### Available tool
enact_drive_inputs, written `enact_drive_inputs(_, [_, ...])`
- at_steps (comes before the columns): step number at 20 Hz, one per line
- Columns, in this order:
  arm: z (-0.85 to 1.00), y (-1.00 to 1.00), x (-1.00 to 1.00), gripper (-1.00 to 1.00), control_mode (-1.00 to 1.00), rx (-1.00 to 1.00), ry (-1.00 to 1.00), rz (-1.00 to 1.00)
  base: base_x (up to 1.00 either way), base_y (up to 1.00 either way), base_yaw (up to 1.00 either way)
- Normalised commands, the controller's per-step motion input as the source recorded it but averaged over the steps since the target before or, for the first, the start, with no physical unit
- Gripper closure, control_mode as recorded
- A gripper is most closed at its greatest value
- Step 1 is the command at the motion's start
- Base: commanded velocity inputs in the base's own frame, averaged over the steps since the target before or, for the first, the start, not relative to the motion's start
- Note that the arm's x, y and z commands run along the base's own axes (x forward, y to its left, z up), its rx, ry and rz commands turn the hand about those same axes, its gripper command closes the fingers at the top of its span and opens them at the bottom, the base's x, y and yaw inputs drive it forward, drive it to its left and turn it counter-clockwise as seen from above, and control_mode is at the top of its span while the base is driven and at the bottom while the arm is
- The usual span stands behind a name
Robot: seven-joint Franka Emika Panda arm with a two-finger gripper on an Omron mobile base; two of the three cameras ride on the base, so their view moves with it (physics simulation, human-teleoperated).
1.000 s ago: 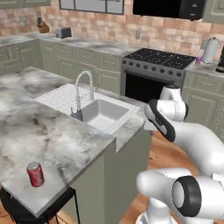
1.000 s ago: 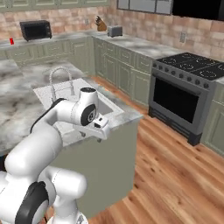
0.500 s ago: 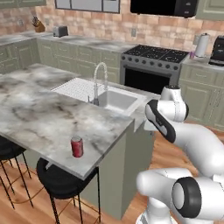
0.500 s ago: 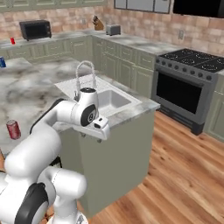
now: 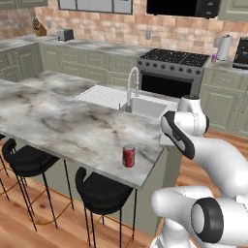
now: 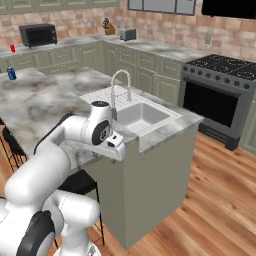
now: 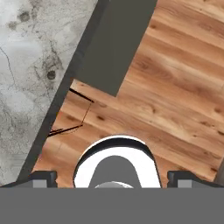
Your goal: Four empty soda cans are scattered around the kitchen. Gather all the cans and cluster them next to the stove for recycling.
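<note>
Red soda can [image 5: 128, 156] standing upright on marble island surface [image 5: 58, 123] near its front edge, above black stool [image 5: 102, 192]. Jaws [image 7: 111, 177] spread wide, gripping nothing, pointing down over wood floor [image 7: 175, 96].

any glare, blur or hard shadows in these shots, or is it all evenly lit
Left base view: flat, even light, red soda can sharp with barely a shadow. Right base view: crisp too, no glare on the stove top. Hand view: floor planks slightly soft.
</note>
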Motion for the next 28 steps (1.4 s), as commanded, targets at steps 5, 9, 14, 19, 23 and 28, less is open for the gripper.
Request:
enact_drive_inputs(5, [0.00, 0.20, 0.06, -1.00, -1.00, -0.01, 0.00, -0.04, 0.00, 0.37, -0.12])
enact_drive_inputs(9, [0.00, 0.33, 0.23, -1.00, -1.00, -0.02, 0.04, 0.00, 0.00, 0.00, 0.00])
enact_drive_inputs(14, [0.00, 0.55, 0.21, -1.00, -1.00, -0.01, 0.03, 0.06, 0.00, 0.00, 0.00])
enact_drive_inputs(19, [0.00, 0.79, 0.44, -1.00, -1.00, 0.00, 0.02, 0.16, 0.00, 0.00, 0.00])
enact_drive_inputs(23, [0.00, 0.89, 0.34, -1.00, -1.00, 0.00, 0.02, 0.14, 0.00, 0.00, 0.00])
enact_drive_inputs(28, [0.01, 0.75, 0.12, -1.00, -1.00, 0.00, 0.03, 0.16, 0.00, 0.00, 0.00])
